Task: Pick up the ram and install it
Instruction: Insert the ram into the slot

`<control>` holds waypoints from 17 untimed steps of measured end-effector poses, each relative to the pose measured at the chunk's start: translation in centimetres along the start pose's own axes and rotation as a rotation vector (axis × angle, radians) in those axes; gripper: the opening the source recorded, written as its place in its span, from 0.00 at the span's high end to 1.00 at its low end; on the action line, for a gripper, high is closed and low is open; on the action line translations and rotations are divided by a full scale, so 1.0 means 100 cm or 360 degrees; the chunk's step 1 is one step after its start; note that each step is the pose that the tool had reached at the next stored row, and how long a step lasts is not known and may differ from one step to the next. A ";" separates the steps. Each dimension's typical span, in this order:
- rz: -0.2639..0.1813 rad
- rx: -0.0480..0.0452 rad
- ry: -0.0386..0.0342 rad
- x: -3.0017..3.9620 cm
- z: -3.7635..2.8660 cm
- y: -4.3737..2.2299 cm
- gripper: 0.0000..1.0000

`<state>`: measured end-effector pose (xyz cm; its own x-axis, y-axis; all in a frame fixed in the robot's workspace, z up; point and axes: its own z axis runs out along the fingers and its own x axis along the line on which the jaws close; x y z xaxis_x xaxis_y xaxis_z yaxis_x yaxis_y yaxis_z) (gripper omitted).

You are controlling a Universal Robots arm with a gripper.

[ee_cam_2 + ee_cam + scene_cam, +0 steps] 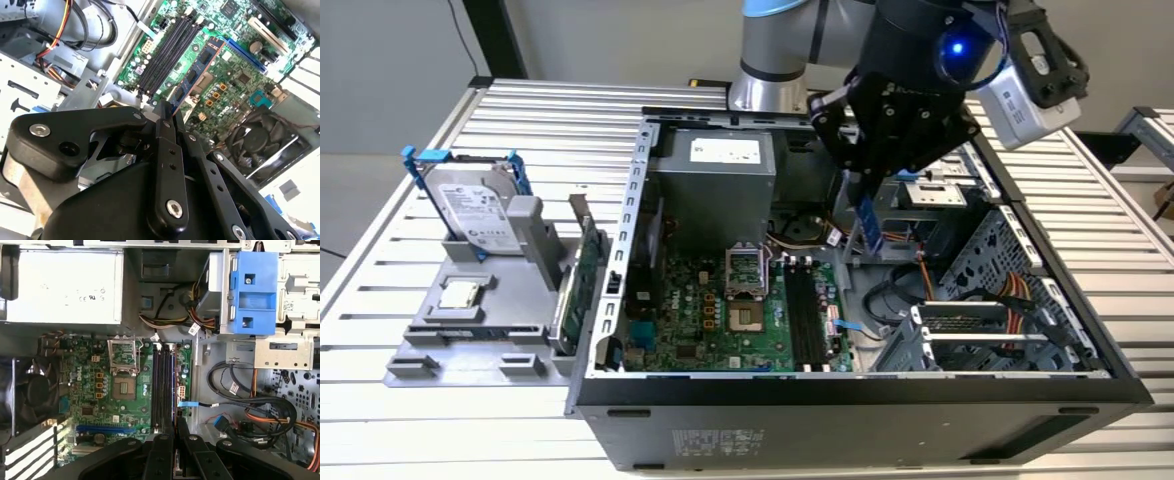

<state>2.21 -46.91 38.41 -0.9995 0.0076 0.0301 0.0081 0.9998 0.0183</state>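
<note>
My tool point(167, 117) is pinching the ram point(194, 79), held on edge above the motherboard point(90, 395) near the black memory slots point(163, 385); any tilt or offset could jam it against the slot wall

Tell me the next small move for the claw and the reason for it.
Probably a slow descent with the stick lined up over the black memory slots. The claw is shut on the ram, which hangs upright above the open case, not yet seated in any slot on the motherboard.
</note>
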 end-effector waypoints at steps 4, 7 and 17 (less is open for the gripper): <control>0.0095 -0.0003 -0.0003 0.0000 0.0002 0.0000 1.00; 0.0124 -0.0003 -0.0015 0.0001 0.0004 0.0000 1.00; 0.0123 0.0052 -0.0067 -0.0001 0.0021 -0.0001 1.00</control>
<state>2.21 -46.91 38.21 -0.9963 0.0849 -0.0122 0.0851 0.9963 -0.0149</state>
